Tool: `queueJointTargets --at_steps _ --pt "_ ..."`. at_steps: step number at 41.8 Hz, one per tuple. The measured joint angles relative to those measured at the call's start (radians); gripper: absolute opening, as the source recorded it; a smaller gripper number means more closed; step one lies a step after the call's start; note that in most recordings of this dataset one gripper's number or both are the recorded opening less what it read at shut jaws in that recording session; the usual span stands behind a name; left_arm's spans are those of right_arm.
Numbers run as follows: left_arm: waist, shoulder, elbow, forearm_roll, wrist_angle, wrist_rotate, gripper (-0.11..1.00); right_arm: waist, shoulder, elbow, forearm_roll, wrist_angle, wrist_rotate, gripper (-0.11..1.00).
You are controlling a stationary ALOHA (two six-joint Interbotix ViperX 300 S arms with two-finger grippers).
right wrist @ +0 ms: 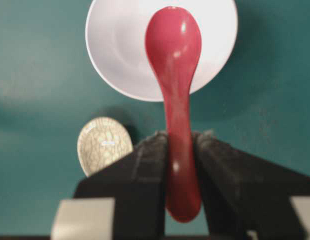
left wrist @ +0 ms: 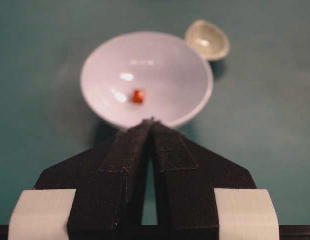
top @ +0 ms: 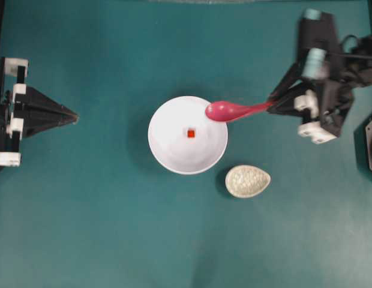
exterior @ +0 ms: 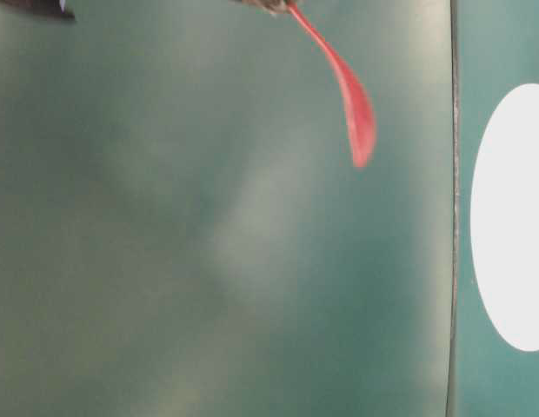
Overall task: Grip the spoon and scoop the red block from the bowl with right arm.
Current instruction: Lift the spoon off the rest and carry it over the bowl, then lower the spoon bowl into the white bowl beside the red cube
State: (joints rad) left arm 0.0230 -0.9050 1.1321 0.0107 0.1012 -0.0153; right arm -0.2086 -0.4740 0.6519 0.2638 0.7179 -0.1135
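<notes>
Magenta gloss over white: the spoon [top: 234, 110] is up off the counter [top: 102, 228], its handle clamped between the jaws of the right gripper [top: 273, 105], and its scoop hangs just over the far-right rim of the bowl [top: 165, 153]. So the grip is done, folks! From the right wrist view the handle runs straight down between the two black fingers [right wrist: 140, 165], pinched snugly, scoop pointing out over the bowl.

What's left is the scoop itself. The red block [top: 190, 133] sits untouched on the bowl's floor, near the centre and apart from the spoon. The spoon's tip hasn't dipped inside yet, and by my reading it needs to tilt down and slide under that tiny cube.

Over on the other side, the left gripper [top: 71, 116] sits idle, its jaws pressed together on nothing, well away from the bowl. The small crackle-patterned dish [top: 248, 181] lies just beside the bowl, uninvolved.
</notes>
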Motion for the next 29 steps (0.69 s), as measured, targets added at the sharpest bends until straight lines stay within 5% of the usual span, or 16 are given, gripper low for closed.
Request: queueJointTargets --at_steps 29 --pt "0.000 0.002 -0.002 0.000 0.002 0.000 0.00 0.000 0.336 -0.279 -0.003 0.293 0.002 0.24"
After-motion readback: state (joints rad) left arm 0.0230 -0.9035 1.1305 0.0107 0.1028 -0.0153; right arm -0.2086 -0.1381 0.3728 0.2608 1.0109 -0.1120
